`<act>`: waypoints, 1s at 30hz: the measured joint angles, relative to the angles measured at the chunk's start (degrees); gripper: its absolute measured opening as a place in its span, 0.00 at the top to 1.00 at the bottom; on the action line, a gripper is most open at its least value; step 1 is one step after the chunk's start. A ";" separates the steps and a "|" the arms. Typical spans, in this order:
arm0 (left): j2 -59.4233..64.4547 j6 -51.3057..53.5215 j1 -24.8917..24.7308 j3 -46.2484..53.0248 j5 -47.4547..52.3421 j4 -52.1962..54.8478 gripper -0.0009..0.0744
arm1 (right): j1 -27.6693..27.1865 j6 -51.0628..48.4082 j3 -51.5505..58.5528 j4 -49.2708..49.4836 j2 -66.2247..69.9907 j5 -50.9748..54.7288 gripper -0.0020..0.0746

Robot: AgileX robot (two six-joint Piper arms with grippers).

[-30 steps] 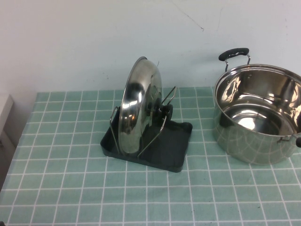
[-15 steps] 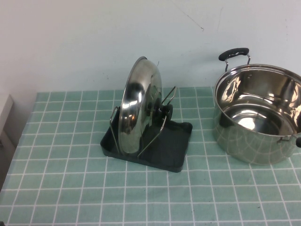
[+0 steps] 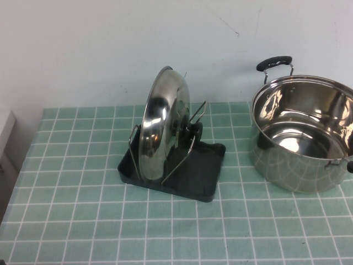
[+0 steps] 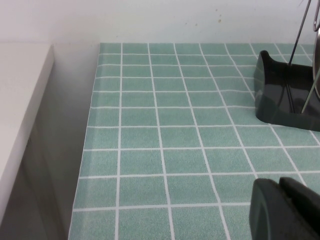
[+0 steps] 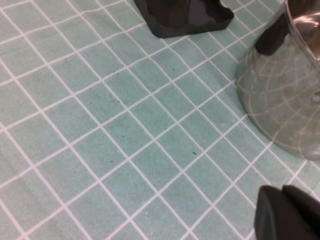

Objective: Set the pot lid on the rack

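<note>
Change since earlier frame: none visible; lid, rack and pot hold the same positions.
Pot lid (image 3: pixel 161 126): stands on edge in the rack, leaning slightly, steel dome and black knob (image 3: pixel 190 129) facing the pot side; no gripper touches it.
Rack (image 3: pixel 204 171): dark grey tray on the green tiled tablecloth (image 3: pixel 83 221), wire dividers (image 3: pixel 190 144) rising on both faces of the lid.
Rack, left wrist view: one tray end (image 4: pixel 280 92) and two wires show ahead of the left gripper, well apart from it.
Rack, right wrist view: a dark tray corner (image 5: pixel 182 15) lies ahead of the right gripper, well apart from it.
Pot (image 3: pixel 303 132): deep steel pot, upright, uncovered, beside the rack and not touching it; close to the right gripper, its wall (image 5: pixel 285 90) filling one side of that view.
Left gripper (image 4: pixel 282 210): a dark body edge shows, low over the cloth near the table edge; fingers shut on nothing.
Right gripper (image 5: pixel 287 215): a dark body edge shows, over the cloth beside the pot; fingers shut on nothing.
</note>
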 joint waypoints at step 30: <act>0.00 0.00 0.00 0.00 0.00 0.00 0.99 | -4.51 -0.38 3.78 0.81 -2.96 -14.78 0.98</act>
